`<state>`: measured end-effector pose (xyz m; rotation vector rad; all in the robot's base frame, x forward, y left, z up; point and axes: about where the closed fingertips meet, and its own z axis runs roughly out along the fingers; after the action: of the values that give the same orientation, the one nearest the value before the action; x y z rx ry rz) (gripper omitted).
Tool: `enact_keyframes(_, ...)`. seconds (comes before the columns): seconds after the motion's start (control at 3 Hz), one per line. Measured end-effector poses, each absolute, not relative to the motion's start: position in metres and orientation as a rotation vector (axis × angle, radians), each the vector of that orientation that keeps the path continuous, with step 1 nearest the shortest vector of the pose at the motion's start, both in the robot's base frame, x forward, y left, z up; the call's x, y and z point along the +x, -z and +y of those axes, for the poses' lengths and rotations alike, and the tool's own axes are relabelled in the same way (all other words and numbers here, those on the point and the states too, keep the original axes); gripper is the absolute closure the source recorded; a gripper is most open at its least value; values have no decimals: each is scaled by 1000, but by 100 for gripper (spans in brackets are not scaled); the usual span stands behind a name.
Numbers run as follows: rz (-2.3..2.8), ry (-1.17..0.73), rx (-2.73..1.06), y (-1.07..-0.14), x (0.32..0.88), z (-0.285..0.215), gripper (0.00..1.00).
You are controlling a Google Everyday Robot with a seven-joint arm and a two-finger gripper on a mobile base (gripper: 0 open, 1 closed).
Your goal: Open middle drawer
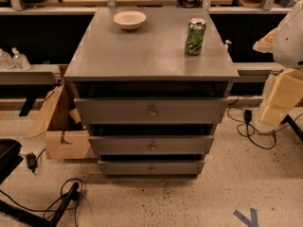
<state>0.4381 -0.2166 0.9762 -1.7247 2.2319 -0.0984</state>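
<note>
A grey cabinet (151, 56) with three stacked drawer fronts stands in the centre of the camera view. The middle drawer (118, 144) is the mid-sized front, with a small round metal knob (152, 147) at its centre. Its front sits in line with the larger front (113, 110) above and the smaller front (123, 167) below. My gripper (279, 100) hangs at the right edge of the view, yellowish under the white arm (291, 37). It is well right of the cabinet, about level with the top drawer, and touches nothing.
A white bowl (129, 19) and a green can (195, 36) stand on the cabinet top. An open cardboard box (61, 126) sits at the cabinet's left. Cables lie on the floor at lower left (66, 200) and at right (253, 134). Shelving runs behind.
</note>
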Motion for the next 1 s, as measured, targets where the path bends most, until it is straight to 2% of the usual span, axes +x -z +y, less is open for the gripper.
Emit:
enact_keyframes(0.67, 2210, 97, -1715, -958, 445, -213, 0)
enact_keyframes(1.0, 2197, 127, -1725, -896, 458, -209, 0)
